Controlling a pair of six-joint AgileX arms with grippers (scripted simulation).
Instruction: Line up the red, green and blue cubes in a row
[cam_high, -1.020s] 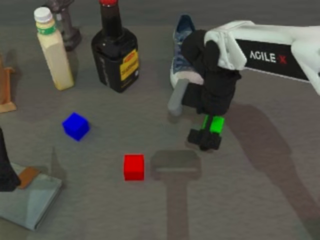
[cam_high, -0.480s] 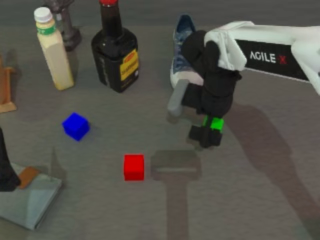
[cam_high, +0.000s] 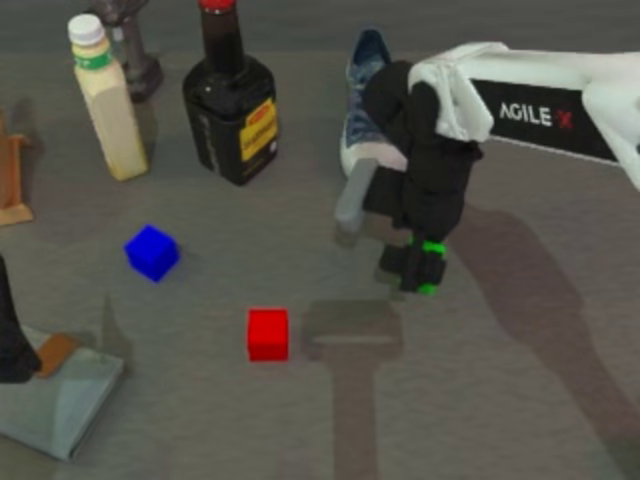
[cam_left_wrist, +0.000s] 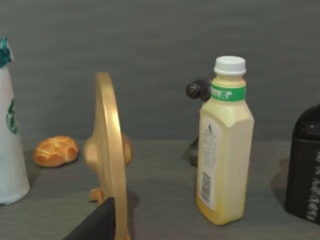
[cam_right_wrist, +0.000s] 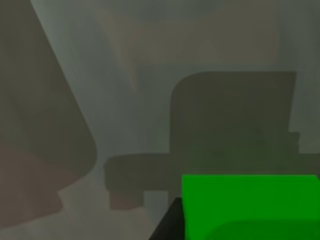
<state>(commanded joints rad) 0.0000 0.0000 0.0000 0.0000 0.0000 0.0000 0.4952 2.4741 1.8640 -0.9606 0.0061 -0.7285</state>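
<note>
My right gripper (cam_high: 420, 268) is shut on the green cube (cam_high: 432, 248), right of the table's middle; only slivers of green show between its dark fingers. In the right wrist view the green cube (cam_right_wrist: 250, 205) fills the lower corner beside a dark finger (cam_right_wrist: 172, 226), with the gripper's shadow on the table beyond. The red cube (cam_high: 268, 333) lies on the table left of that gripper. The blue cube (cam_high: 151, 251) lies farther left and a little farther back. My left arm (cam_high: 10, 340) is parked at the left edge.
Along the back stand a cream bottle (cam_high: 105, 100), a dark sauce bottle (cam_high: 232, 105) and a blue shoe (cam_high: 365, 90). A grey slab (cam_high: 55, 400) lies at the front left. A wooden stand (cam_high: 10, 170) is at the left edge.
My right gripper has shifted slightly with the green cube, and less green shows between its fingers now. The red and blue cubes have not moved.
</note>
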